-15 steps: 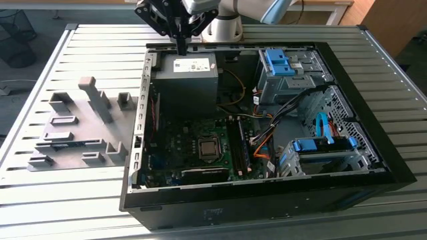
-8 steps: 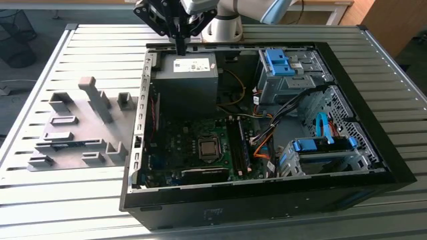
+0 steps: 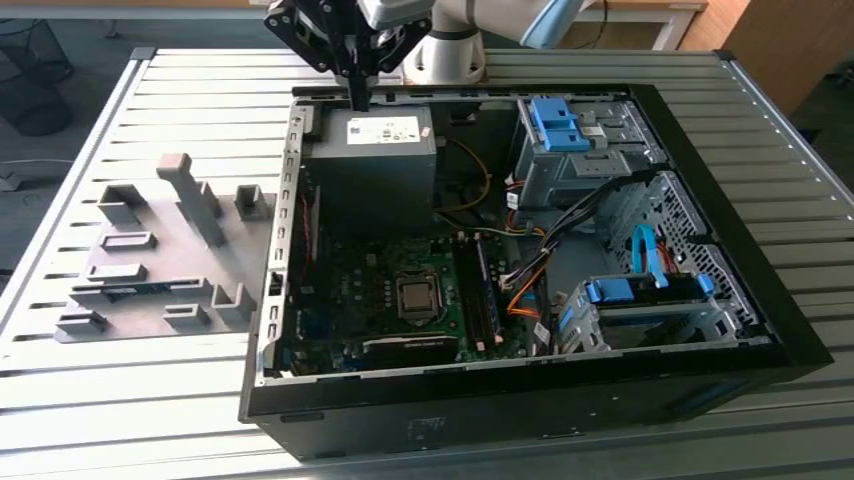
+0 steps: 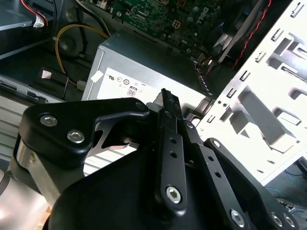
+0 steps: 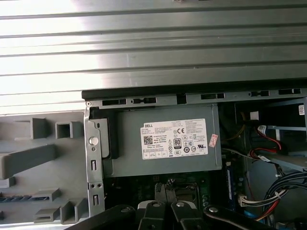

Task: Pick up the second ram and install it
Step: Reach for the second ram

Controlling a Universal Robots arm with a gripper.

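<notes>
Claw (image 3: 360, 104) closed, empty, over power supply (image 3: 374, 160) at case's back edge. Second ram (image 3: 134, 290) lies in grey fixture (image 3: 187, 205) on table (image 3: 160, 400), toward exterior view's left edge. Likely light, stiff, fragile: grip long edges, not chips or contacts.
</notes>
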